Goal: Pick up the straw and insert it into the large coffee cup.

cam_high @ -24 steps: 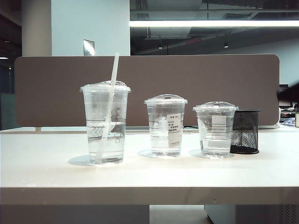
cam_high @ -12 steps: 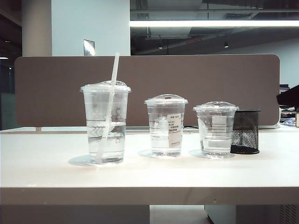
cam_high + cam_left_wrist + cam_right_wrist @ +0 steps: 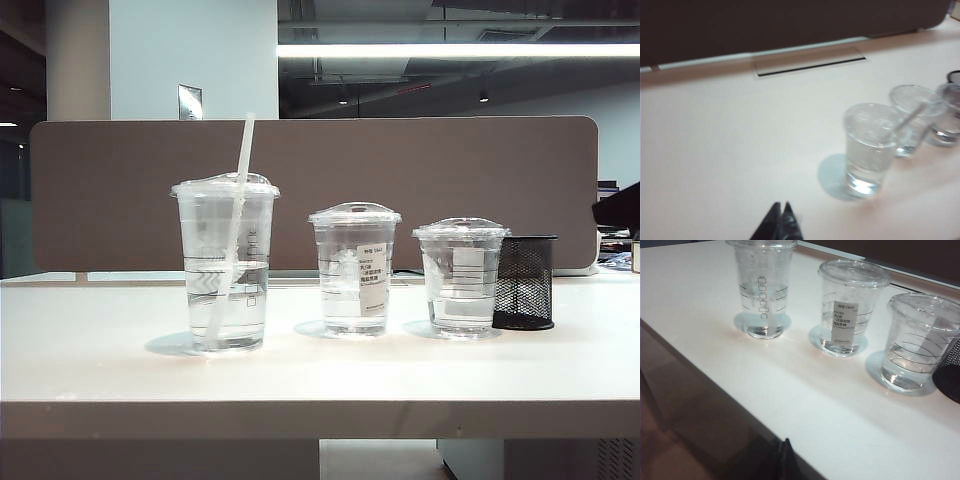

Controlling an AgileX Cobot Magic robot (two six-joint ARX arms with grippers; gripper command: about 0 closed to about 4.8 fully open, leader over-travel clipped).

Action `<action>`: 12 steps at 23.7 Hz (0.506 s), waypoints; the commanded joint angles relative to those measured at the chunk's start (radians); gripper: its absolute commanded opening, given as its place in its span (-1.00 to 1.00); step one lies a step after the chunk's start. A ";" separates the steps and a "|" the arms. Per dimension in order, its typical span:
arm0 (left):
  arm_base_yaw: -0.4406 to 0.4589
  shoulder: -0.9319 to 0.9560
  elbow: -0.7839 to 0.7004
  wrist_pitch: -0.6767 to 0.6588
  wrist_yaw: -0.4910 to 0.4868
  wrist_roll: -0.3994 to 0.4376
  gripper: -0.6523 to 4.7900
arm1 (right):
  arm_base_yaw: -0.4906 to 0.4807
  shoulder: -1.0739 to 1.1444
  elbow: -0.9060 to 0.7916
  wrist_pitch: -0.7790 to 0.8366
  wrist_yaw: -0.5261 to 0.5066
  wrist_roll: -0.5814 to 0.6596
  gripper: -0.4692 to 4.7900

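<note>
The straw (image 3: 237,215) already stands in the large coffee cup (image 3: 226,262), near the tabletop's (image 3: 300,370) left end. It passes through the domed lid, its long axis leaning slightly, top toward the right.

The left tool (image 3: 781,222) hangs over bare tabletop on the cup's near-left side with its tips pinched together, holding nothing. It is the nearer arm; the cup lies ahead of it, a little to the right.

The right tool (image 3: 785,456) sits off the tabletop's front edge; only a dark tip shows, apparently fully closed and empty.

Against the earlier exterior frames, cups and straw have not shifted.
</note>
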State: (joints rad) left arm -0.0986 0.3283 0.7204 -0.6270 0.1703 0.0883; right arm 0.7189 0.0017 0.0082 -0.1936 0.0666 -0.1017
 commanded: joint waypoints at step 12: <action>0.004 -0.228 -0.589 0.576 -0.127 -0.068 -0.77 | 0.000 0.000 -0.005 0.010 -0.006 0.001 -0.84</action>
State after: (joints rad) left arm -0.0944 0.1177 0.1547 -0.0628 0.0502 0.0288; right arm 0.7189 0.0017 0.0082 -0.1936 0.0666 -0.1017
